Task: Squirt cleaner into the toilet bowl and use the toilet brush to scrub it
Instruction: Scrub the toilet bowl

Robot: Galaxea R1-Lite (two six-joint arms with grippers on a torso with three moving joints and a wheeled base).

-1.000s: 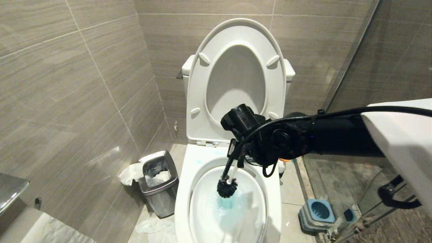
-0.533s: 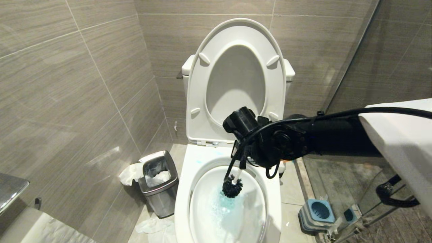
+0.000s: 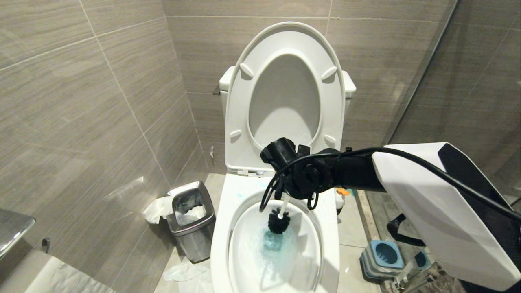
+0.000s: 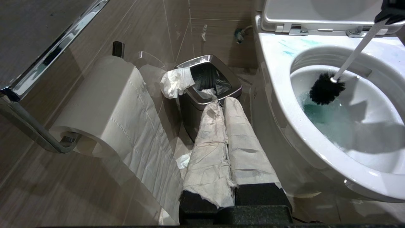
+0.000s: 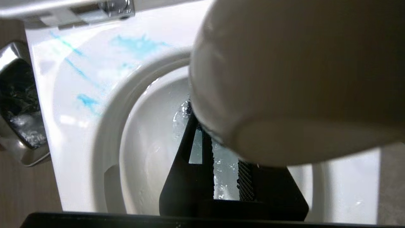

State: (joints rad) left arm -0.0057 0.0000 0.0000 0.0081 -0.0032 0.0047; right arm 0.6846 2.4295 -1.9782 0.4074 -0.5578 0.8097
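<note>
Toilet brush (image 3: 279,219) is sitting inside the toilet bowl (image 3: 222,228), black bristle head hanging just over the blue-tinted water, white handle slanting up toward the back of the rim. Cleaner (image 3: 273,241) is already in — turquoise is pooling at the bottom of the basin and pale blue smears are showing on the flat rim behind it (image 4: 286,50), so the squirting step looks done. Scrubbing is under way, judging by the foamy water; bowl walls toward the front and sides probably are not covered yet, and the rim streaks are not wiped.

Right hand (image 3: 285,195) is reaching in over the back of the bowl, gripping the brush handle near its knob end — narrow grip, closed on the handle. Left hand (image 4: 225,139) is idling low beside the bowl, paper-wrapped fingers pressed together, holding nothing.

Around it: steel waste bin (image 3: 191,221) left of the toilet, brush holder (image 3: 382,258) on the floor to the right, toilet paper roll (image 4: 104,104) on its wall bar.
</note>
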